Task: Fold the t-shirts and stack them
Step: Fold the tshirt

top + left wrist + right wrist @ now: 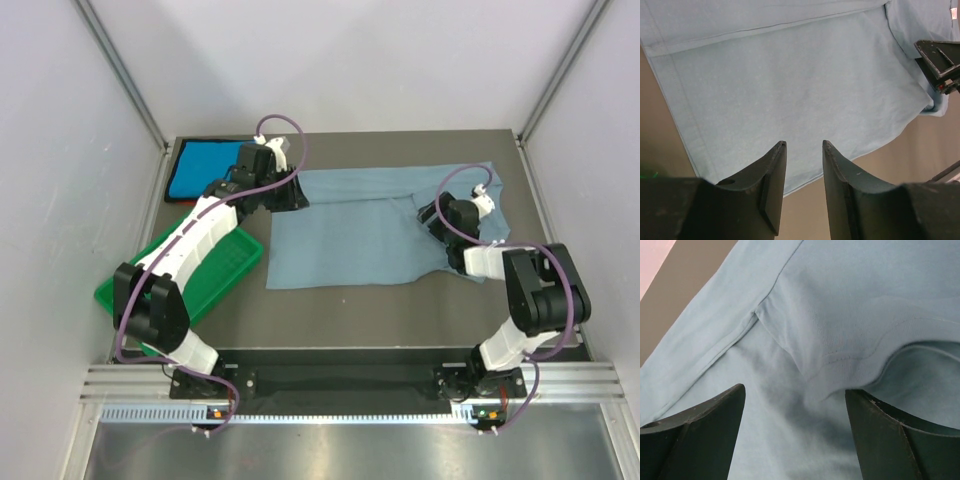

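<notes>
We note a dark grey-brown table, matte, set inside a three-sided enclosure. The back wall, left wall and right wall are plain pale panels, faintly lilac in tone. Metal posts run up the two far corners: left post, right post. Along the near edge we record an aluminium rail and, nearer still, a brushed metal sheet. The light is even and diffuse, and shadows on the table are soft.
</notes>
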Action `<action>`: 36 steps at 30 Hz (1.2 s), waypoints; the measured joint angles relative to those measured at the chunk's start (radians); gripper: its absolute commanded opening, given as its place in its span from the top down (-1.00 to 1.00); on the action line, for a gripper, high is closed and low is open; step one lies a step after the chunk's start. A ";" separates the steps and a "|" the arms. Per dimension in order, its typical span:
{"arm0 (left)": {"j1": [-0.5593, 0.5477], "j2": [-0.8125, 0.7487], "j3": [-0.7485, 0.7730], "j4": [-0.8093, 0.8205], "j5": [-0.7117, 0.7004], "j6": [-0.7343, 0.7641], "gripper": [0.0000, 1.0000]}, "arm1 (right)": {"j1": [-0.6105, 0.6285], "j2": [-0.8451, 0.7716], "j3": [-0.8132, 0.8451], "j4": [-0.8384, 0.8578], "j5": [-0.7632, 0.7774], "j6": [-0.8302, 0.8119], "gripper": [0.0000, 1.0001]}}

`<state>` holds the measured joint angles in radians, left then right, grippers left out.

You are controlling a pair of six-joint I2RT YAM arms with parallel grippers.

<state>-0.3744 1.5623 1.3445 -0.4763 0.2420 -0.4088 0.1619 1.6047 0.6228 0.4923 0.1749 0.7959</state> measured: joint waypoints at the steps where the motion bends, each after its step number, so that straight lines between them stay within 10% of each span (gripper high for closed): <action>1: 0.000 0.000 0.000 0.000 -0.001 0.000 0.21 | 0.000 0.013 0.000 0.018 0.000 -0.005 -0.61; 24: 0.000 0.000 0.000 0.003 -0.017 0.011 0.23 | 0.001 0.076 0.063 0.130 -0.200 0.053 -0.52; 36: -0.001 0.003 -0.021 0.005 -0.002 0.001 0.21 | 0.000 -0.273 -0.023 -0.092 -0.209 0.254 -0.46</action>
<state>-0.3756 1.5658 1.3239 -0.4717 0.2398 -0.4080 0.1623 1.3315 0.5995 0.4007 -0.0341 1.0504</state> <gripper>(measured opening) 0.386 0.733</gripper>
